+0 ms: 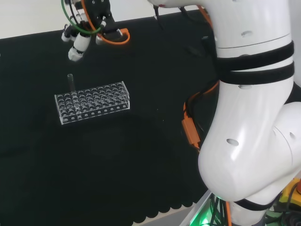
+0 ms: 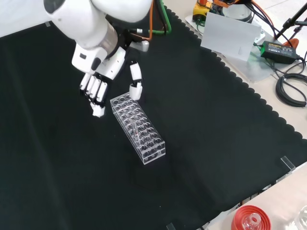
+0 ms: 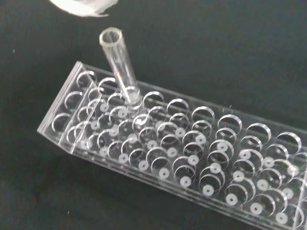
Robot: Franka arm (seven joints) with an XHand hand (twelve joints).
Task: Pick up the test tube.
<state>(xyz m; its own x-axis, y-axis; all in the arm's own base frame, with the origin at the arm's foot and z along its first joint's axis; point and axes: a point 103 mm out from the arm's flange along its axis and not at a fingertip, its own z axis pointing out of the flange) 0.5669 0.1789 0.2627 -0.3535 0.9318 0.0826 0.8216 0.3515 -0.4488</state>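
A clear test tube [image 1: 71, 83] stands upright in a clear plastic rack [image 1: 92, 103] with several rows of holes, in a back-row hole near the rack's left end in the head view. In the wrist view the test tube [image 3: 118, 62] rises close and large from the rack [image 3: 192, 158], open mouth up, with a small red mark on its wall. The hand [image 1: 79, 43] hovers above the tube, apart from it. In the front view the hand [image 2: 102, 72] hangs over the upper end of the rack [image 2: 138, 127], fingers [image 2: 96, 92] bent and pointing down, thumb spread, holding nothing.
The arm's white links [image 1: 254, 117] fill the right of the head view, with an orange cable beside them. In the front view a red ribbed stand [image 2: 248, 219] sits past the cloth's scalloped lower edge. A grey plate [image 2: 230, 34], an adapter and cables lie off the cloth at upper right.
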